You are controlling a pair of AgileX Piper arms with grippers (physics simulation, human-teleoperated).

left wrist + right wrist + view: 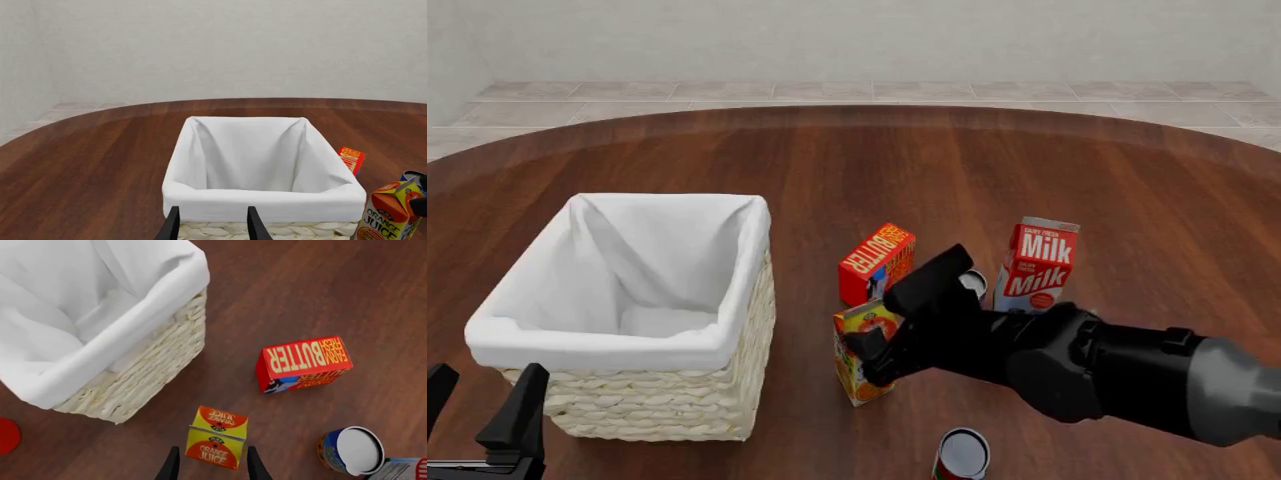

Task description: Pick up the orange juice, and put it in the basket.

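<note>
Round wood desk (827, 160), pale wall. Basket (641, 400) empty. Juice (215, 442) upright on desk, ungrasped; right pincer (210, 465) spread above it. Left pincer (212, 225) spread, idle. Grasp, transfer pending.

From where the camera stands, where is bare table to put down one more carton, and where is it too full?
Bare wood lies left of the basket and across the far table beyond the butter box and milk carton. It is crowded right of the basket, where the orange juice, the right gripper and two cans cluster.
</note>
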